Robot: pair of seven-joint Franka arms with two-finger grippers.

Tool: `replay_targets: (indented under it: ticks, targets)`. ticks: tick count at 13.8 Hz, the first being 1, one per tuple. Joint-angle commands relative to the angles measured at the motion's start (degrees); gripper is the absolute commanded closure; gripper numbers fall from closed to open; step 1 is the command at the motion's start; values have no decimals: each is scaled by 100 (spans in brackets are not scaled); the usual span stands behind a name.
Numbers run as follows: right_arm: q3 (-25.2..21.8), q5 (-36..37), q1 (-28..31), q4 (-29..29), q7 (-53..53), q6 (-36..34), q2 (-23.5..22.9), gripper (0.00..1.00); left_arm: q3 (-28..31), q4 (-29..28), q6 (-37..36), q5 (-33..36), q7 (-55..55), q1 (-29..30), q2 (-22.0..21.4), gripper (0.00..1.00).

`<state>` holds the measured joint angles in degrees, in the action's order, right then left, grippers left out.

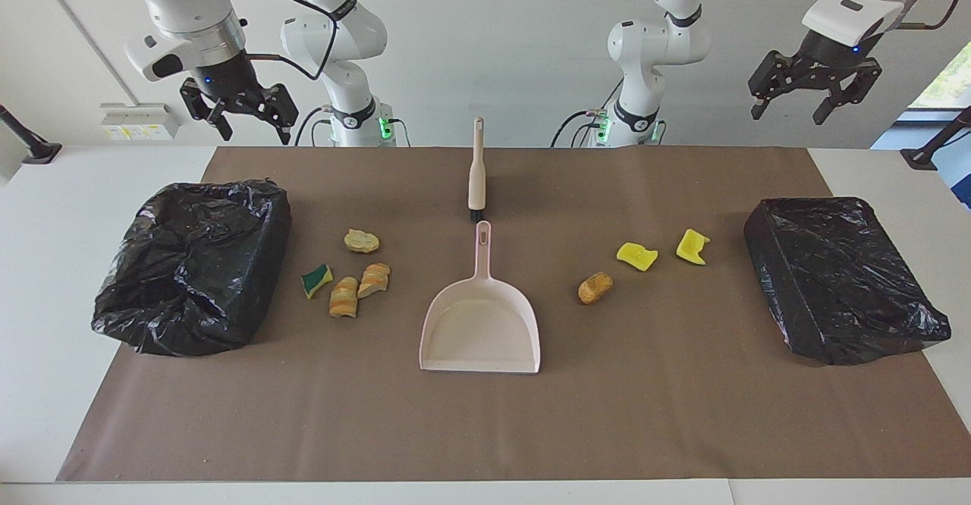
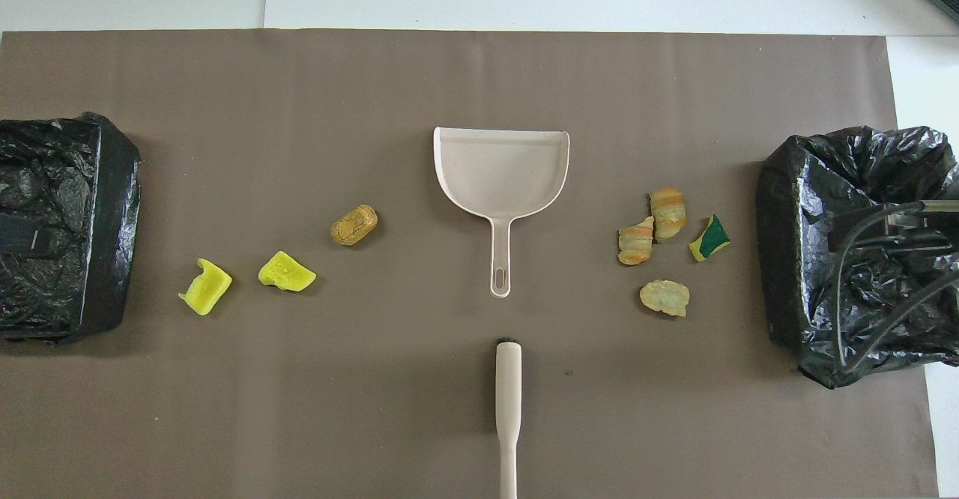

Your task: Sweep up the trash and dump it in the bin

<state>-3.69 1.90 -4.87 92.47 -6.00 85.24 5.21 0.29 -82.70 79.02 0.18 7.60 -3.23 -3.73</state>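
Right pincer (image 1: 241,117) is hanging with jaws spread, gripping nothing, above the mat (image 1: 683,414) at the right arm's end. Left pincer (image 1: 813,94) is likewise gaping and carrying nothing, raised over the left arm's end of the bench (image 1: 45,277). Both arms are waiting.

Below each, a bin is sitting lined with black film: right bin (image 1: 193,266), its bag crumpled and open; left bin (image 1: 838,277). No trash is showing in either.

Between the bins, the trash is lying on the mat in two groups. Near the right bin: green sponge (image 1: 316,280), two striped chunks (image 1: 358,289), pale chunk (image 1: 362,241). Near the left bin: two yellow scraps (image 1: 637,256), brown chunk (image 1: 595,287).

At mid-mat, the dustpan (image 1: 480,323) is lying empty, handle pointing toward the robots. The brush (image 1: 476,175) is lying just nearer the robots, in line with it, apart from it.
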Motion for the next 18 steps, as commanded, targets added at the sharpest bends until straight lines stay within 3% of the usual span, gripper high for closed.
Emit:
replay_targets:
  ticks: [1, 18]
  targets:
    - [0, -111, 91, 131, 169, 36, 121, 0, -3, 26, -115, -62, -48, -2, -49, 0]
    - [0, -102, 118, 157, 160, 27, 129, 0, -3, -70, -36, -80, -65, -2, -93, 0]
